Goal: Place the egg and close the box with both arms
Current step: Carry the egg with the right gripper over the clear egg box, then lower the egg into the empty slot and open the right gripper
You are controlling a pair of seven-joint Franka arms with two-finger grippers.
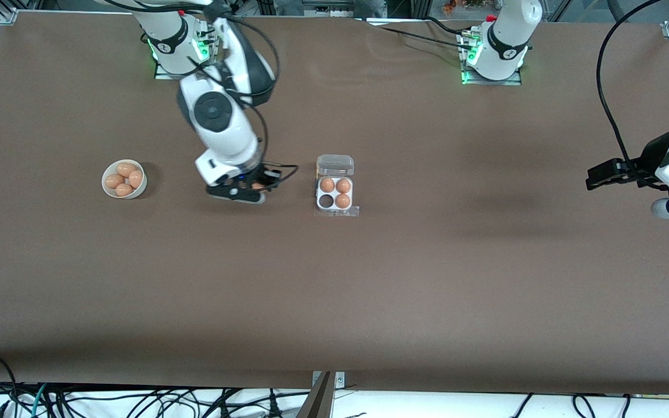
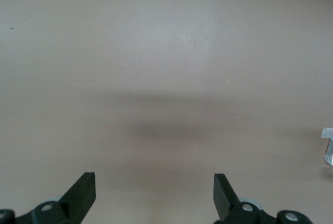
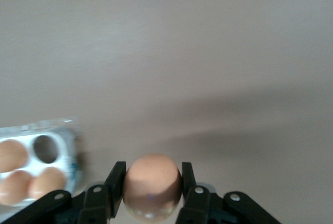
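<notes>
Orange-brown egg [image 3: 152, 181] sits clamped between right pincer [image 3: 152, 192] fingers.

Object counts, quick tally
Eight small orange-brown eggs [image 1: 334, 193]: four in one round white bowl [image 1: 108, 187], three in one white four-cell carton [image 1: 319, 202], one in one black gripper [image 1: 256, 187].

pretty plain setup; one big brown table [image 1: 404, 278] with a matte cover takes up nearly the whole front view, a few faint ripples in it near the top edge; silver aluminium frame corners [image 1: 6, 14] poke out at the top; a white strip along the near edge has a mess of black cables [image 1: 154, 403] on it; light's soft and even, a few blurry shadows on the brown; a little green glow [image 1: 467, 72] up top.
</notes>
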